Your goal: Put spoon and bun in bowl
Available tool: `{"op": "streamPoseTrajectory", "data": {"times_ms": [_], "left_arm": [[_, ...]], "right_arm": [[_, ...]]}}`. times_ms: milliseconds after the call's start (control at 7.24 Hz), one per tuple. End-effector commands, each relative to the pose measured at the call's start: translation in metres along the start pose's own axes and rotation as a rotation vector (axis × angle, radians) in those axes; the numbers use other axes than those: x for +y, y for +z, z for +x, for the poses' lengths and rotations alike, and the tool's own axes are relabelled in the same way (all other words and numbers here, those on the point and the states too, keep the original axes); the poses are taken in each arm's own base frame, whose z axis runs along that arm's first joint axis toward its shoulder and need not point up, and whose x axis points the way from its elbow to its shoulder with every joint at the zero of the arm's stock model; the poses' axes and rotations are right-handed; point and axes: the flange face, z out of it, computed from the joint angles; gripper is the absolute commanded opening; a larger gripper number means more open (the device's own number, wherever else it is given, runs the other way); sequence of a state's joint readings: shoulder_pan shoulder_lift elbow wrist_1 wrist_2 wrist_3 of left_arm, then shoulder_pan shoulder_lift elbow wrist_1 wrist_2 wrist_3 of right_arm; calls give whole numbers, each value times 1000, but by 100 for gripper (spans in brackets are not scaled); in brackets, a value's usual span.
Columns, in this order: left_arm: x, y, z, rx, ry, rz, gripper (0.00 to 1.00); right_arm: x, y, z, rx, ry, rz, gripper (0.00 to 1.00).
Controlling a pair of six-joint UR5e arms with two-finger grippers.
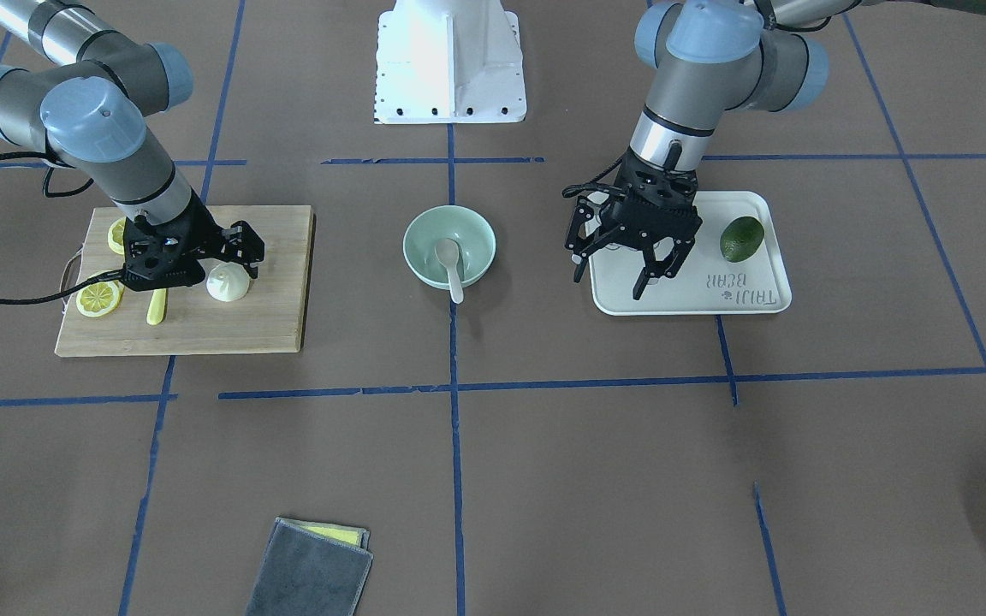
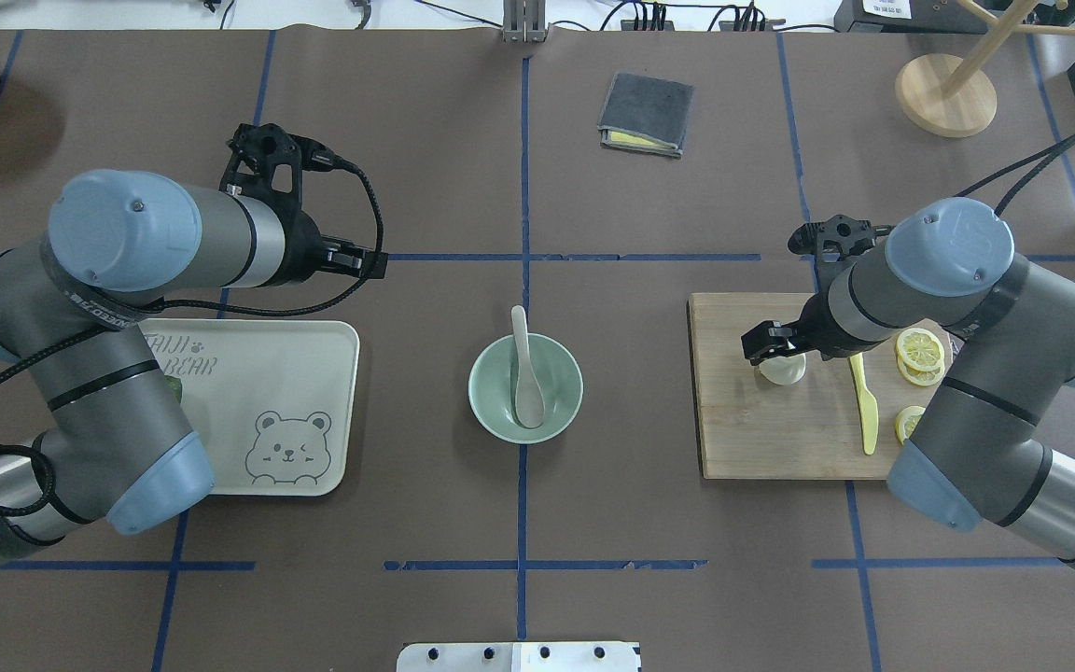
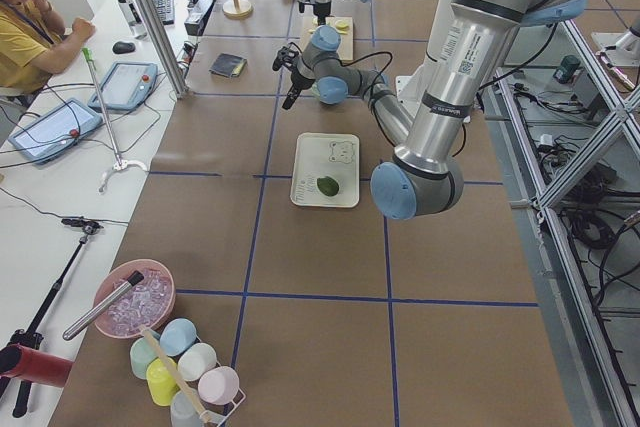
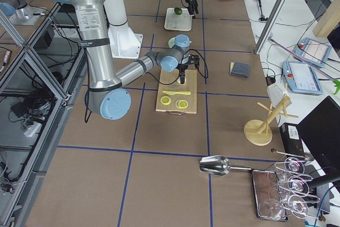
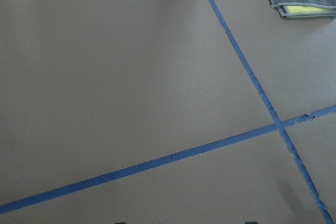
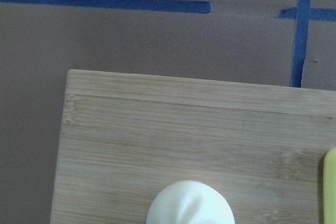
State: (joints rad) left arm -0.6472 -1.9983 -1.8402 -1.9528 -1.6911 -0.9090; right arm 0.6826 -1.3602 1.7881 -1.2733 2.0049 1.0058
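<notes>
Likely a robotics lab: a paper-covered table (image 1: 596,479) gridded with blue tape (image 1: 457,445), aluminium framing (image 3: 152,22), an operator (image 3: 25,22) beside tablets (image 3: 128,84).

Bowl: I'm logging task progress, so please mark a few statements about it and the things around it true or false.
1. The spoon lies in the bowl. True.
2. The bun is in the bowl too. False: it sits on the wooden board.
3. The left gripper holds the avocado. False: it is open and empty; the avocado lies on the tray.
4. The right gripper is at the bun. True.
</notes>
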Motion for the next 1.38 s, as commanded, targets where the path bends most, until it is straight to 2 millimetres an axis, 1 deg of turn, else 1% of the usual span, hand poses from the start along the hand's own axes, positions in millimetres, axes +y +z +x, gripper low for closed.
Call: {"op": "streamPoseTrajectory", "data": {"times_ms": [0,138,276,415,553,691,829,967,1106,1244], "left_arm": [[0,1,-1,-2,-1,-1,82],[0,1,-1,-2,-1,-1,83],[1,2,-2,-5,-1,-2,83],[1,2,-2,-5,-3,-2,83],[0,0,-2,-4,-3,2,84],[-1,0,-3,-6,-3,2,84],[-2,-4,-3,0,0,6,83],[-3,-8,-3,3,0,10,83],[9,-23,-16,8,3,10,83],[19,-34,-28,4,7,8,83]], "right_arm": [[3,9,0,12,-1,-10,85],[4,10,-1,12,-3,-13,76],[4,10,-1,12,-3,-13,38],[4,10,-1,12,-3,-13,16],[3,6,-4,3,-7,-8,8],[1,-11,-23,-35,-5,12,3],[-6,-29,-50,-80,49,32,3],[-5,-42,-103,-145,99,34,3],[4,-54,-160,-211,170,28,3],[18,-59,-204,-250,214,42,4]]}}
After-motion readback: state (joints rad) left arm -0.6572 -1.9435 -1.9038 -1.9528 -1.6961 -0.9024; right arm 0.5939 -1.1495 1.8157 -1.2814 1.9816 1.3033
